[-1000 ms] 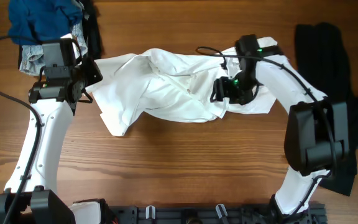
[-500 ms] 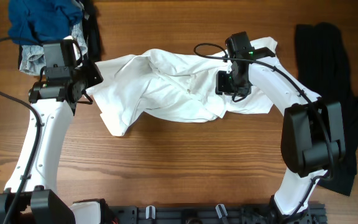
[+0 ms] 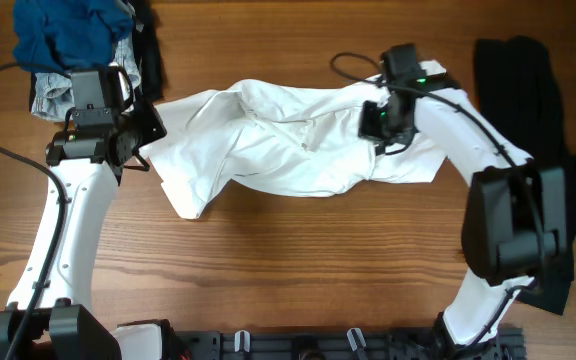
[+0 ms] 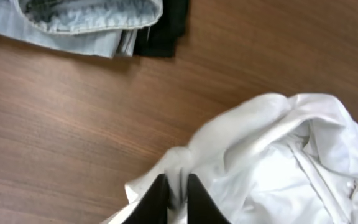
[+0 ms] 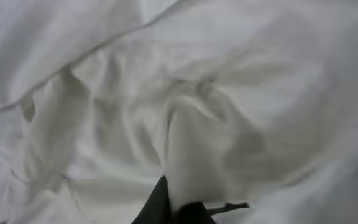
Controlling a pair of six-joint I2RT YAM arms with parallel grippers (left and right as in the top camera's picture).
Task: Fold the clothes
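The clothes in hand are a large wrinkled white shirt (image 3: 288, 140), lying bunched across the middle of the wooden table. At its left edge my left gripper (image 3: 148, 138) is shut, and the left wrist view shows its black fingers (image 4: 157, 200) pinching a raised fold of the shirt (image 4: 278, 143). My right gripper (image 3: 376, 125) sits on the right part of the shirt. In the right wrist view that gripper (image 5: 178, 208) is shut on a pulled-up ridge of white fabric (image 5: 191, 149), and cloth fills the whole view.
A blue garment (image 3: 63, 30) and light denim (image 3: 48, 95) are piled at the back left, with a black cloth (image 3: 148, 50) beside them. A long black garment (image 3: 528, 130) lies along the right side. Bare wood (image 3: 298, 270) stretches in front of the shirt.
My right gripper has moved up and to the right across the shirt and shut on a fold of it. The left gripper has stayed at the shirt's left edge.
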